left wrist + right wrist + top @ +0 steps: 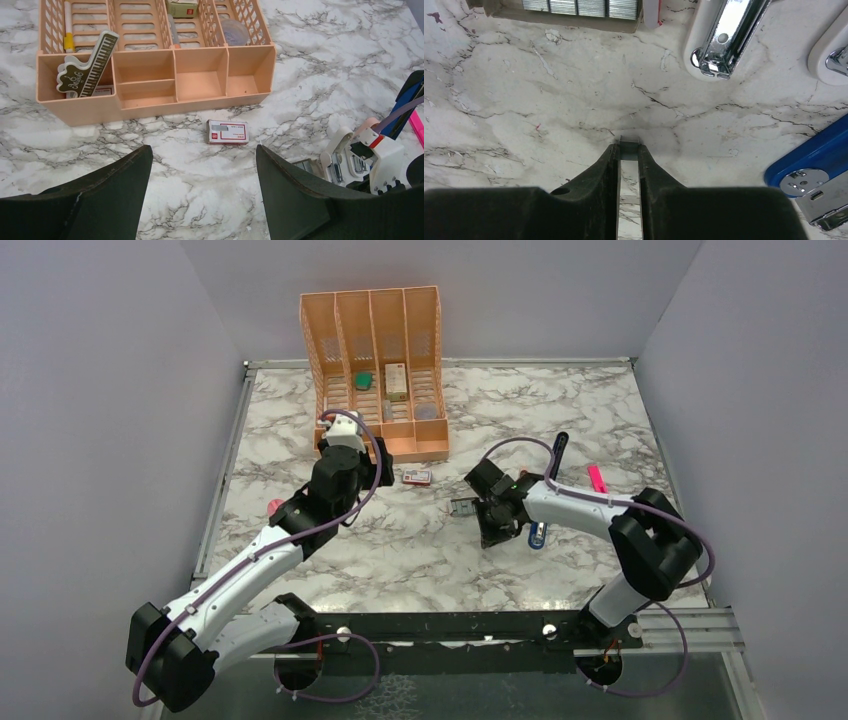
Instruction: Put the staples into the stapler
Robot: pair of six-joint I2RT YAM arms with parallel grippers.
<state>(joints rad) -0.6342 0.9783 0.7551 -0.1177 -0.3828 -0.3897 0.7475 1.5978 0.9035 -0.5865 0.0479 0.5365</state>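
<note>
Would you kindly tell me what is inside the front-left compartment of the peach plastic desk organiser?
In the peach plastic desk organiser, a black piano-key-patterned ornament leans over a white red-printed card. Most of the card is covered by it.

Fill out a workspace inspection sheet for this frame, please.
Surface: marble table, small specks, no spills seen.
Job's things: blue stapler lies beside the right gripper; staples tray out of its sleeve, strips inside; sleeve before the organiser.
Clutter: orange organiser holding small items; pink marker; two white-and-chrome pieces near tray.
Grippers: left gripper open, empty; right gripper slightly open at a thin grey strip, apparently staples.
Cables: purple cables loop along both arms, none snagged.
Surroundings: grey walls, nothing else seen.
</note>
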